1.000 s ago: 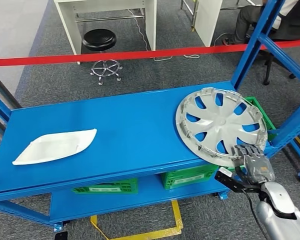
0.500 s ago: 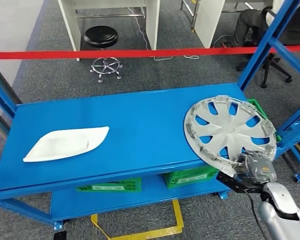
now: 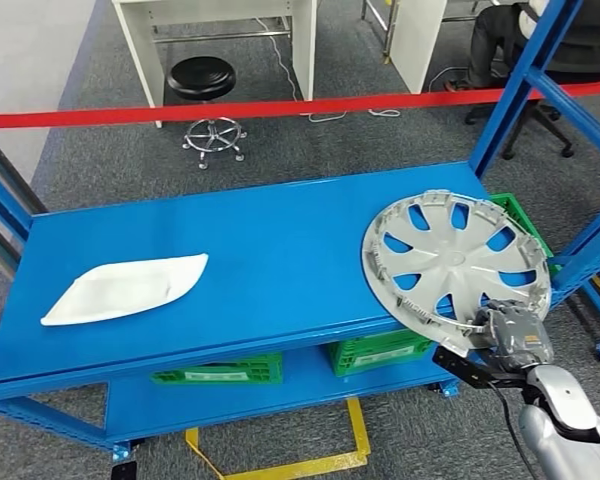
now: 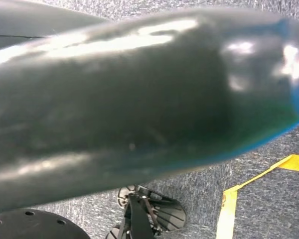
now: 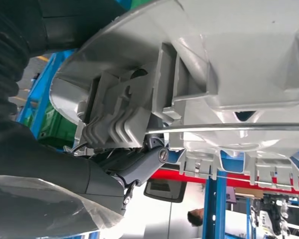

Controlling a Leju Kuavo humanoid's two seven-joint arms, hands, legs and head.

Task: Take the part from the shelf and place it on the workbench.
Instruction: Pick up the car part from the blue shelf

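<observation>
The right hand (image 3: 517,336) grips the hubcap (image 3: 455,262) at its near rim, fingers closed over the edge. The hubcap is silver with spoke openings, and lies on the right end of the blue shelf (image 3: 267,250). Its near right part overhangs the shelf's front edge, where the hand holds it. In the right wrist view the hubcap's (image 5: 230,64) ribbed underside with its clips is close above the hand (image 5: 114,149), whose fingers (image 5: 110,127) press against the rim.

The state of the left hand's fingers cannot be told: the left wrist view shows a dark curved surface, blurred, with grey carpet and yellow floor tape (image 4: 230,204) beyond it.

A white tray (image 3: 123,290), flat and pointed at its right end, lies on the left part of the shelf, well apart from the hubcap. On the lower level stand two green crates: one (image 3: 218,372) near the middle, one (image 3: 376,350) to the right, under the hubcap. A third green crate (image 3: 520,215) shows behind the hubcap at the far right.

A red barrier tape (image 3: 206,110) runs across behind the shelf. Beyond it stand a black stool (image 3: 200,80) and a white desk (image 3: 214,20). A seated person (image 3: 501,35) is at the far right, behind a blue upright (image 3: 512,90). Yellow tape (image 3: 342,440) marks the floor in front of the shelf.
</observation>
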